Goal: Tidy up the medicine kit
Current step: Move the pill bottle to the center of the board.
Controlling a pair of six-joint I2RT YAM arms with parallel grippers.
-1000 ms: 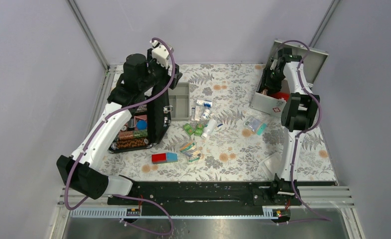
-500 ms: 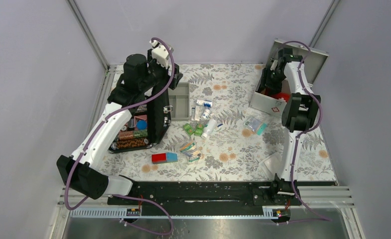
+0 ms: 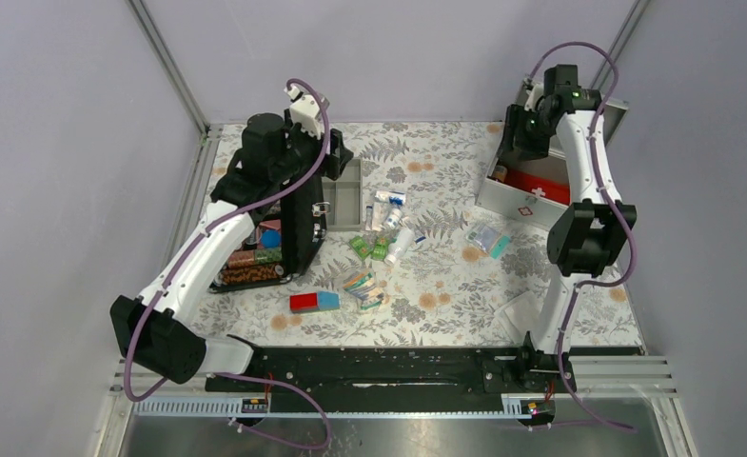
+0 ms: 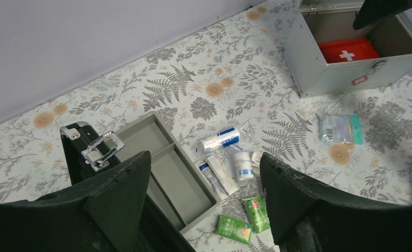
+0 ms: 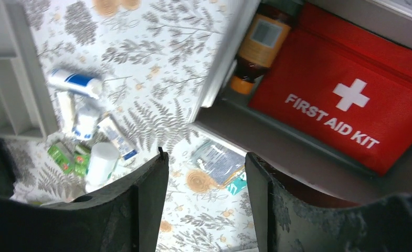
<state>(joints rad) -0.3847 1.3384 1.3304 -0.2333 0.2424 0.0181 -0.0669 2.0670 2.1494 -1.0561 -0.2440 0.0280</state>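
Medicine kit (image 3: 529, 202): a grey metal box with its lid thrown back, standing on the flowered surface (image 3: 445, 286) below and beside the right jaws.
Inside it: a red pouch (image 5: 345, 100) with a white cross fills most of the box, and a brown bottle (image 5: 259, 44) lies at one end, touching the pouch.
Right jaws: parted with nothing between them, hanging by the kit's left side wall and pointing down.
Left jaws: parted wide and empty, over the edge of the black case (image 3: 274, 238) and the grey tray (image 4: 172, 168). The kit sits well apart from them, across the surface.
Nearer arm: the right, clearly.
Long axis: the box runs slantwise beside the right jaws, neither square to their gap nor in line with it.
Loose things: tubes (image 4: 220, 140), green packets (image 4: 234, 228) and a sealed bag (image 3: 488, 238) lie between the two pairs of jaws. The right wrist view is blurred there, so some may be misnamed.
Likely next: the right jaws look free to fetch another piece. The sealed bag is nearest them, just beside the kit's front wall.
Risk: the pouch leaves little room in the box.
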